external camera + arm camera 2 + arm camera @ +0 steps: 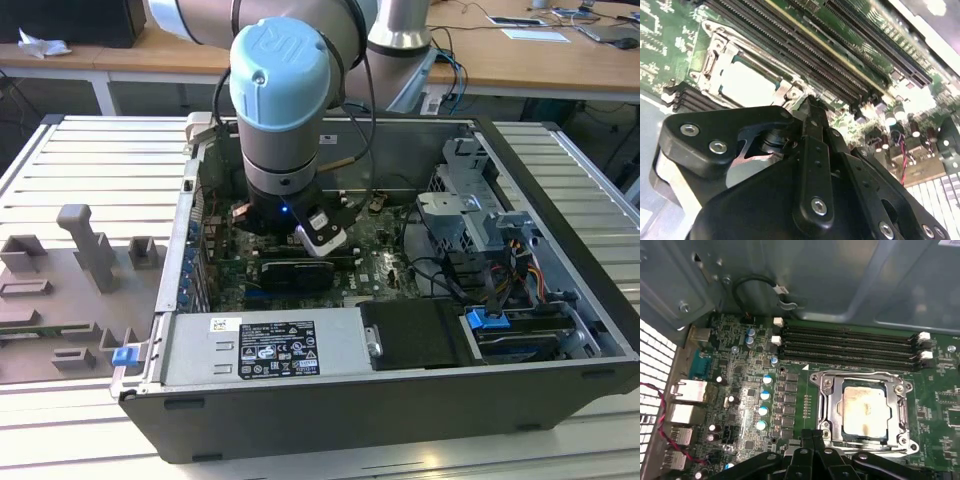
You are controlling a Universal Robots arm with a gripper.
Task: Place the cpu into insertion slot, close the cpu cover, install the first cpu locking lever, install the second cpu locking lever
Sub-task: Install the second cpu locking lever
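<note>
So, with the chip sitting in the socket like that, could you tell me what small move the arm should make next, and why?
Probably a short descent toward the socket's edge. In the first wrist view the cpu sits in the insertion slot with the cpu cover framing it, apparently closed, and the gripper hovers right beside that frame, near where a locking lever would sit.

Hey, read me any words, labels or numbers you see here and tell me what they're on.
Power supply label: print too small to read.
Small white sticker beside it: unreadable.
Motherboard markings: too blurred to read.
No text reads clearly.
</note>
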